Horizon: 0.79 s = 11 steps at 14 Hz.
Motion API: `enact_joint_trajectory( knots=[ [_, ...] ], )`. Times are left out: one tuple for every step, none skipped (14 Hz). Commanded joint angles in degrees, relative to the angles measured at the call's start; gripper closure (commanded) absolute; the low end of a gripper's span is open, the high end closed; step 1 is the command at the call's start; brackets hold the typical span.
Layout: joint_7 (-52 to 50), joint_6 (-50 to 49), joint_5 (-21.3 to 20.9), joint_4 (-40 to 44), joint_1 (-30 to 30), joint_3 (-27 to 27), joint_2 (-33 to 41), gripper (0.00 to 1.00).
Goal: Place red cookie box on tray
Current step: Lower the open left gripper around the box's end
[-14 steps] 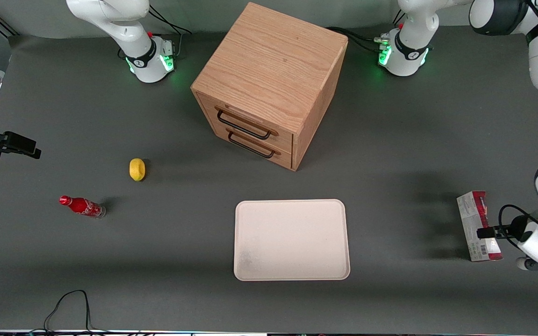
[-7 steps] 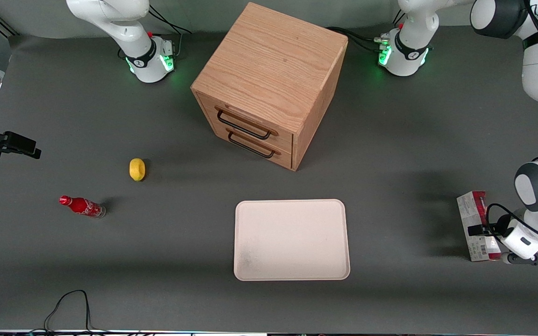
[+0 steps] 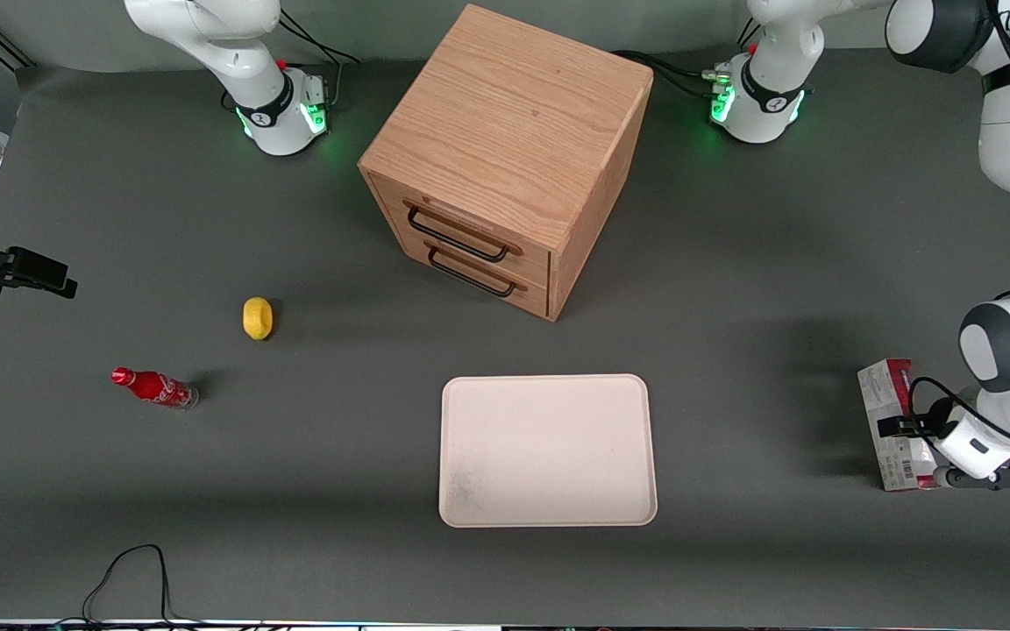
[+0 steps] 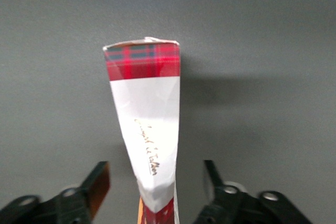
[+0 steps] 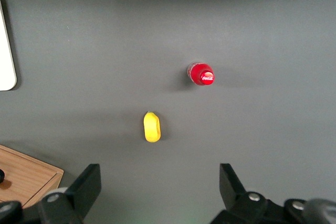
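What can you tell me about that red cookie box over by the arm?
The red cookie box is a long, narrow cardboard carton with red tartan ends, a white printed side and a barcode near one end. It stands on a narrow side on the grey table, toward the working arm's end and well apart from the tray. The claw is open and straddles it, one finger on each side, with visible gaps.

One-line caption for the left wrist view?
Open pincer straddles the red cookie box on the grey table.
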State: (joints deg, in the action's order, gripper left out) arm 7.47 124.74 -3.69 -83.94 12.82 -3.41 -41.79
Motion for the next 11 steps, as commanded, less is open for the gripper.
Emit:
enact_joint_trajectory(
  knots=[
    [0.0, 0.2, -0.4, -1.9, 0.0, 0.1, 2.8, 0.94],
    [0.0, 0.2, -0.4, -1.9, 0.0, 0.1, 2.8, 1.00],
    [0.0, 0.2, -0.4, -1.9, 0.0, 0.1, 2.9, 1.00],
    [-0.2, 0.2, -0.4, -1.9, -0.1, 0.0, 3.0, 1.00],
    [-0.1, 0.2, -0.4, -1.9, -0.2, 0.1, 3.1, 1.00],
    [-0.1, 0.2, -0.4, -2.0, -0.2, 0.1, 3.0, 1.00],
    [-0.1, 0.2, -0.4, -2.0, -0.2, 0.0, 3.0, 1.00],
    [-0.1, 0.2, -0.4, -1.9, -0.2, 0.0, 3.1, 1.00],
    [-0.1, 0.2, -0.4, -1.8, -0.2, 0.0, 3.4, 1.00],
    [0.0, 0.2, -0.4, -1.8, -0.2, 0.0, 3.9, 1.00],
    [0.0, -1.1, -0.3, -1.4, -0.2, 0.0, 5.0, 1.00]
  ],
)
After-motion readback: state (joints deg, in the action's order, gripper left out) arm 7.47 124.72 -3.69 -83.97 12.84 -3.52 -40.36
